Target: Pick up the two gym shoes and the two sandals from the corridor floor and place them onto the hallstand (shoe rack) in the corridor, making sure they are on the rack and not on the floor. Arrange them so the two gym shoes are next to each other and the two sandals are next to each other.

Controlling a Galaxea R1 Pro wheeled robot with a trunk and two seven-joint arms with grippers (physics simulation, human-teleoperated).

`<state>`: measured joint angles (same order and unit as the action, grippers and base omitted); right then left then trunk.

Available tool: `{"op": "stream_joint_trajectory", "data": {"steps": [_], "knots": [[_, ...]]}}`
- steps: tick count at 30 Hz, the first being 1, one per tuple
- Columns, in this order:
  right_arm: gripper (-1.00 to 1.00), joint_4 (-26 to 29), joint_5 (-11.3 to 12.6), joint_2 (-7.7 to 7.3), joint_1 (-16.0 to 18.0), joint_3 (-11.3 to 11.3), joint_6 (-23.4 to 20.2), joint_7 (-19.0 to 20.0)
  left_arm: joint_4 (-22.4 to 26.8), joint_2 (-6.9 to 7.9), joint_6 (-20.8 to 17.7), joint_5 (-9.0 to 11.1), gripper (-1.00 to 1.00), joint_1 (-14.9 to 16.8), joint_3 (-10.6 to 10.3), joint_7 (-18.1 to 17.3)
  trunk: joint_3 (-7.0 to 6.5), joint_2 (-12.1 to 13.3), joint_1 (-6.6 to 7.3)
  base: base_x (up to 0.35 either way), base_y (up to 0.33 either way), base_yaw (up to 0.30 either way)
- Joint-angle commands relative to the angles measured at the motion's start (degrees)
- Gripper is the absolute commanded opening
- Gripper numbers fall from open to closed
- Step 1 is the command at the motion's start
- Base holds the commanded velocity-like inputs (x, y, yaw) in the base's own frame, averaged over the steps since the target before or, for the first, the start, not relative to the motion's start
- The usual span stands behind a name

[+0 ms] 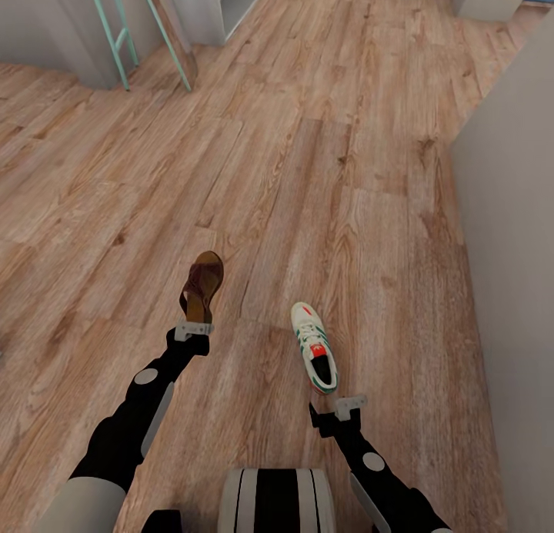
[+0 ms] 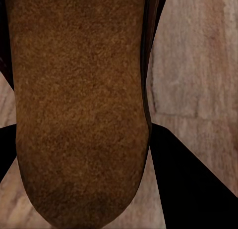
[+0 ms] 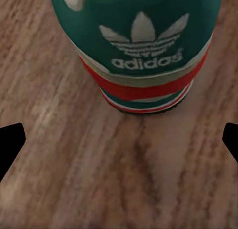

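One dark brown sandal (image 1: 202,285) sticks out ahead of my left gripper (image 1: 192,330), which is shut on its heel end. In the left wrist view the sandal's tan sole (image 2: 79,110) sits between the black fingers (image 2: 191,184). A white gym shoe (image 1: 314,356) with green stripes and red patches lies on the wood floor (image 1: 346,171), its heel toward my right gripper (image 1: 348,404). That gripper is open just short of the heel; the green and red heel (image 3: 141,50) shows beyond the wide-apart fingertips (image 3: 11,142). The other shoe and sandal are out of view.
A pale grey-white unit with open shelves (image 1: 219,2) stands at the far end of the floor. A teal ladder-like frame (image 1: 123,33) leans to its left. A grey wall (image 1: 512,248) runs close along the right side.
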<state>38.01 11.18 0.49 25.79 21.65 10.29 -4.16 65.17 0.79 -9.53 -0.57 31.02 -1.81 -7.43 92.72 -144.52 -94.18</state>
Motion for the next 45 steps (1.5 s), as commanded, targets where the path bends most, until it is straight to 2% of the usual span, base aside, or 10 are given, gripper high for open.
{"op": "stream_joint_trajectory", "data": {"steps": [1, 45], "knots": [[1.0, 0.0, 0.6, -0.05, 0.0, 0.4, 0.3, -0.4, 0.1, 0.01, -0.3, -0.2, -1.0, 0.0, 0.0, -0.1, 0.04, 0.0, 0.01, 0.0, 0.0, 0.0], [1.0, 0.0, 0.7, -0.05, 0.0, 0.3, 0.3, -0.4, 0.0, -0.25, -0.3, -0.2, -1.0, 0.0, 0.0, 0.0, 0.08, 0.0, 0.01, 0.059, 0.005, 0.0]]}}
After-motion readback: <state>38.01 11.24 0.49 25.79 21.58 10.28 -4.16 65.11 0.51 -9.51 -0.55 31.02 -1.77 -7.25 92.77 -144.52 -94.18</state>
